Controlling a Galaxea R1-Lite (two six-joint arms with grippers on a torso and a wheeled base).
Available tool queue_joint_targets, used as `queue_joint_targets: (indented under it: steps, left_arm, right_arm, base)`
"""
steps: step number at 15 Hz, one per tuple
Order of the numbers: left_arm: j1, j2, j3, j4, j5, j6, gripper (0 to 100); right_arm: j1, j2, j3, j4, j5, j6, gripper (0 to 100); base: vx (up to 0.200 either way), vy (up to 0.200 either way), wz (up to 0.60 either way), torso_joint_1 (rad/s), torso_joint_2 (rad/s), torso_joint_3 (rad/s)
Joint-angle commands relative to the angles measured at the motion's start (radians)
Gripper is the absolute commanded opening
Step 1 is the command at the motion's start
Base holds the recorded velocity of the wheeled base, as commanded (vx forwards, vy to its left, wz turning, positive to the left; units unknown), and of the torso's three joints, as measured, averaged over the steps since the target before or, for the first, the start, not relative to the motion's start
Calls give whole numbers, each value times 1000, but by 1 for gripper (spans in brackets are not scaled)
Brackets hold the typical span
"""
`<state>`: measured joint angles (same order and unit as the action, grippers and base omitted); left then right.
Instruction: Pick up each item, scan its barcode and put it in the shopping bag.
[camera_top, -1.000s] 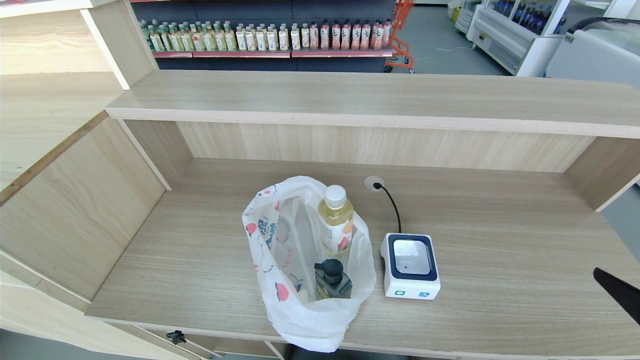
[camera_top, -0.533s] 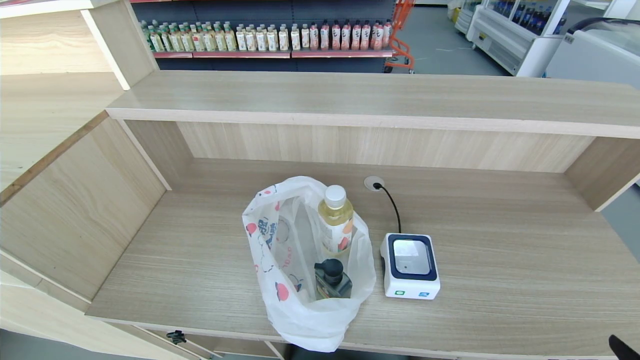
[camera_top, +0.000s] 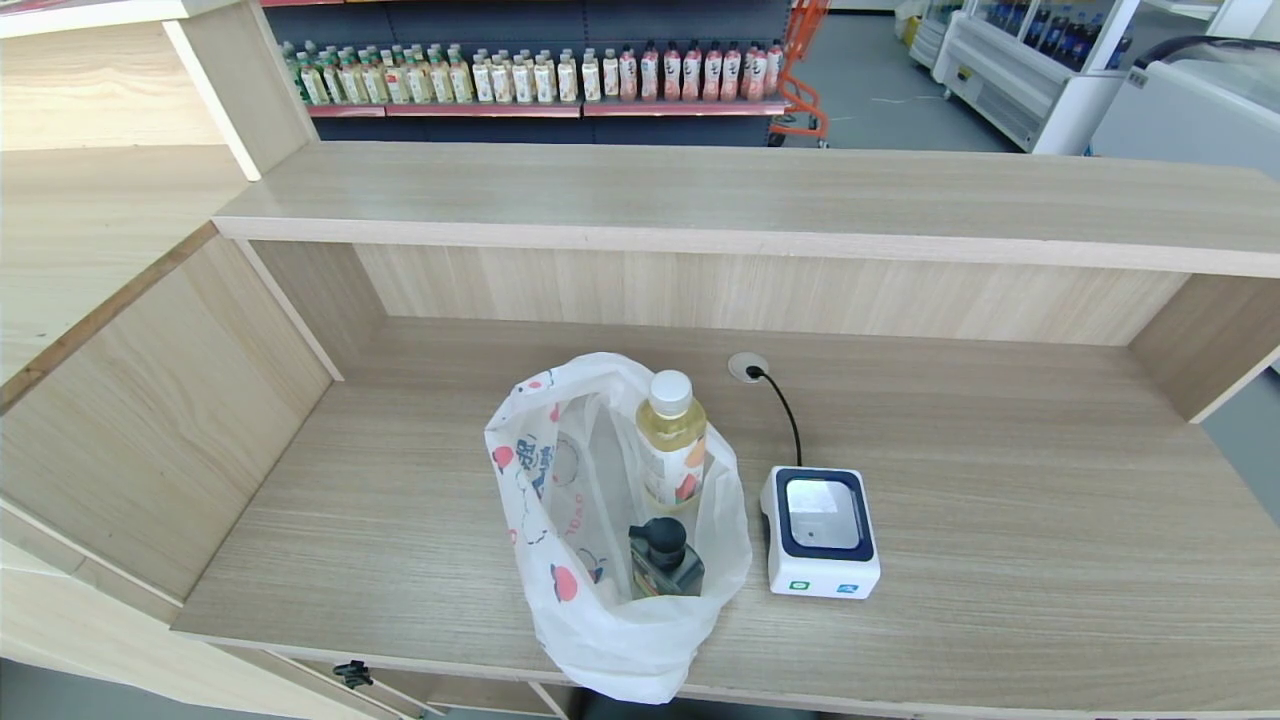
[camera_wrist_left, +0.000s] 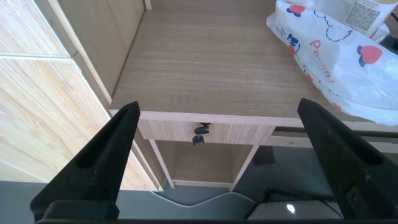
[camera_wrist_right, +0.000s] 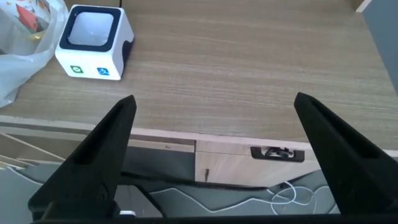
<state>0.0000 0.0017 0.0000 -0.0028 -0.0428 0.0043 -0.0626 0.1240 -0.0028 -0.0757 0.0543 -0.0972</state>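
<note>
**Two bottles in one shopping bag, both end effectors spread and empty**

One white printed shopping bag (camera_top: 560, 590) stands open near the front edge of the worktop (camera_top: 1000, 560), left of centre. Inside it are two bottles. One is a tall bottle with a white cap (camera_top: 670, 435) and pale yellow liquid, upright at the far side of the bag. The other is a shorter dark bottle with a black cap (camera_top: 663, 560), just in front of it. One white barcode scanner (camera_top: 820, 530) sits just beside the bag on the right, window facing up. Its single black cable (camera_top: 785, 410) runs back to a round port in the worktop.

The left end effector (camera_wrist_left: 219, 107) hangs off the worktop's front edge on the left, and the bag lies farther along the worktop toward the centre. Its two fingers (camera_wrist_left: 93, 168) are wide apart and hold nothing. The right end effector (camera_wrist_right: 214, 101) hangs off the front edge on the right, and the scanner lies beyond it, off toward the bag. Its two fingers (camera_wrist_right: 339, 158) are likewise spread and empty.
</note>
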Motion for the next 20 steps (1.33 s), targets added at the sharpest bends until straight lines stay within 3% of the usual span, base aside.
queue_joint_targets:
  steps: [1,9,20]
  left_arm:
    - [0,0,0,0,0,0,100]
    - [0,0,0,0,0,0,100]
    - [0,0,0,0,0,2,100]
  right_arm:
    - [6,-38,3,4,3,-1,100]
    - [61,-123,3,45,4,-4,100]
    - [61,-124,3,60,3,2,100]
  base:
    - [0,0,0,0,0,0]
    - [0,0,0,0,0,0]
    - [0,0,0,0,0,0]
